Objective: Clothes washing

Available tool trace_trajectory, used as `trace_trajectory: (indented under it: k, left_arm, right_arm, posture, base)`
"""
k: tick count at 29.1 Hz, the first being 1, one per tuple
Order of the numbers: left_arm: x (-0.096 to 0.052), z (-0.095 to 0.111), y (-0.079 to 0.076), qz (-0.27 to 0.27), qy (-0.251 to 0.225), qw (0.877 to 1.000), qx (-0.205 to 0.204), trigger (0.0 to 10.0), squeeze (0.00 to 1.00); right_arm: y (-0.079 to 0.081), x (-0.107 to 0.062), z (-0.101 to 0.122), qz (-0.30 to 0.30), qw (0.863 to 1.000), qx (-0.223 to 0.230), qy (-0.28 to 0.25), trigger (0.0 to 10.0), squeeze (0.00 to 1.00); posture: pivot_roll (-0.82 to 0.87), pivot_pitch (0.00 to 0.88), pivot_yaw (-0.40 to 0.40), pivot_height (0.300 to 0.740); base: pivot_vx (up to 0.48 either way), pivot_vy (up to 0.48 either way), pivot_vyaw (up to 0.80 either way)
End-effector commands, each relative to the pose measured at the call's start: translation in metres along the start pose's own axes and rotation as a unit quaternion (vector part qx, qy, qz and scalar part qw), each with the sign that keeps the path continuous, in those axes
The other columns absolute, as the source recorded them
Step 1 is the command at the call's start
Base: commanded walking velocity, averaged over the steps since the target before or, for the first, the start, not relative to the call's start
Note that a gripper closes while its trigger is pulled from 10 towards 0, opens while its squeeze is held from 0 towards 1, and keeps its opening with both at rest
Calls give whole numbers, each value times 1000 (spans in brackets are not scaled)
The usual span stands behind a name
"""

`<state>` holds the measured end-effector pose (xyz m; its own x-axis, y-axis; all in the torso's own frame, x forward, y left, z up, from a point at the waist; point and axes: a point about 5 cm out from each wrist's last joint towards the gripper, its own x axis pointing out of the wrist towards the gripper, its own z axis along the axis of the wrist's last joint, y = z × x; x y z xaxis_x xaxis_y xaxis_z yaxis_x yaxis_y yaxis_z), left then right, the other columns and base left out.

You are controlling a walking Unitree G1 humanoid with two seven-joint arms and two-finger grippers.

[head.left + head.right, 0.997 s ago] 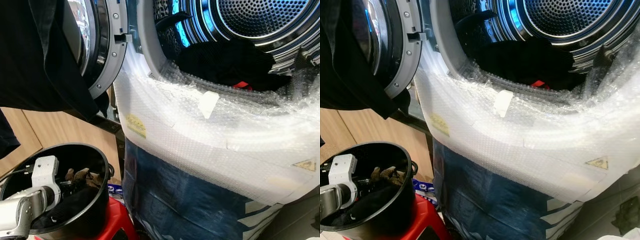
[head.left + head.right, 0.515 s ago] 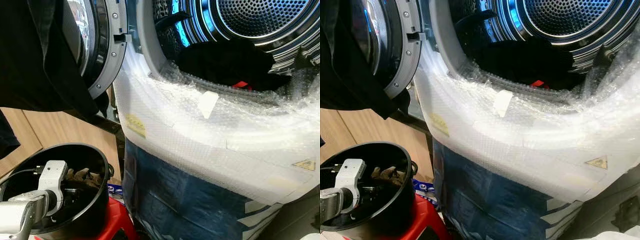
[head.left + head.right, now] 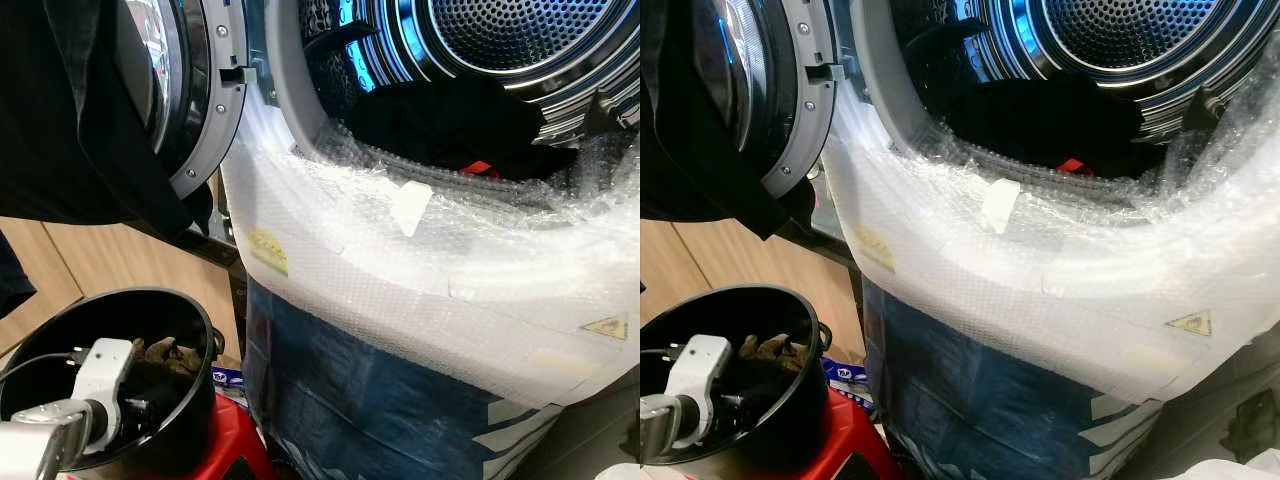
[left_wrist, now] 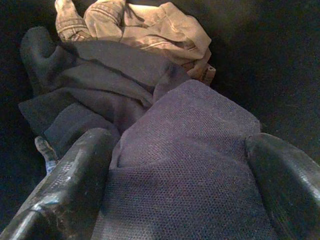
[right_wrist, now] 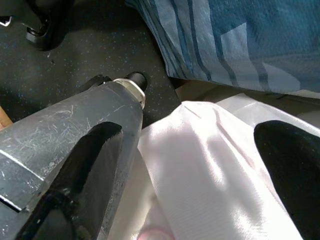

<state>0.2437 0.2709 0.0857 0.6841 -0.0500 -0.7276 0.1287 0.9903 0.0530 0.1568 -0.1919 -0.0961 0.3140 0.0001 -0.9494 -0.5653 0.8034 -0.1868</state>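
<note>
On our left, our left gripper (image 4: 180, 200) reaches into the round black plastic bucket (image 3: 190, 330), its fingers spread wide around a dark blue knit garment (image 4: 190, 165). We judge the pickup step underway; next, close and lift toward the open bubble-wrapped washing machine drum (image 3: 480, 60). Our right gripper (image 5: 195, 170) hangs open over white cloth (image 5: 210, 165).

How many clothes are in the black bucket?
3 that I can tell apart in the bucket: a tan garment at the far side, a dark grey one in the middle, and a purple knit one between the left gripper's open fingers. More may be hidden underneath.
</note>
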Motion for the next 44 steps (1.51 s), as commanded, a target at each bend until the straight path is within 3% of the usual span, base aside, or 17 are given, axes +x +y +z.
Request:
trace_trajectory:
  k: [1, 17, 20, 22, 25, 28, 29, 30, 31, 44]
  left_arm:
    - [2, -7, -2, -1, 17, 1000, 16, 10000, 0]
    - [6, -12, -7, -7, 21, 1000, 11, 10000, 0]
    - [8, -17, -13, -32, 23, 997, -69, 10000, 0]
    - [9, -17, -18, -51, 21, 993, -102, 10000, 0]
    - [9, -18, -20, -58, 24, 991, -118, 10000, 0]
    - [8, -19, -17, -57, 31, 993, -99, 10000, 0]
    - [8, -19, -17, -55, 31, 993, -101, 9686, 0]
    - [8, -19, -16, -55, 31, 993, -101, 3843, 0]
    - [7, -19, -15, -55, 30, 993, -105, 0, 0]
    - [6, -20, -13, -53, 32, 994, -93, 0, 0]
  right_arm:
    - [0, 0, -1, 1, 1000, -1, 3, 10000, 0]
    - [7, 1, -2, 8, 1000, -19, 6, 10000, 0]
    - [6, 1, -2, 8, 1000, -20, 5, 10000, 0]
    - [6, 1, -1, 7, 1000, -20, 5, 10000, 0]
    - [4, 1, 0, 5, 1000, -18, 4, 10000, 0]
    - [3, 0, 1, 5, 1000, -18, 4, 10000, 0]
    - [3, 0, 1, 4, 1000, -18, 4, 10000, 0]
    - [3, 0, 1, 4, 1000, -18, 4, 10000, 0]
    - [2, 0, 1, 4, 1000, -18, 3, 10000, 0]
    - [-1, 0, 7, 6, 1000, -23, -1, 10000, 0]
  posture:
    - [103, 49, -13, 740]
    - [110, 53, -10, 740]
    - [108, 54, -9, 740]
    - [106, 55, -8, 740]
    - [107, 60, -9, 740]
    - [106, 59, -8, 740]
    - [106, 59, -8, 740]
    - [106, 59, -8, 740]
    - [108, 62, -8, 740]
    - [104, 59, -13, 740]
  base:
    - [0, 0, 0]
    - [0, 0, 0]
    - [0, 0, 0]
    - [0, 0, 0]
    - [0, 0, 0]
    - [0, 0, 0]
    - [0, 0, 0]
    - [0, 0, 0]
    - [0, 0, 0]
    - [0, 0, 0]
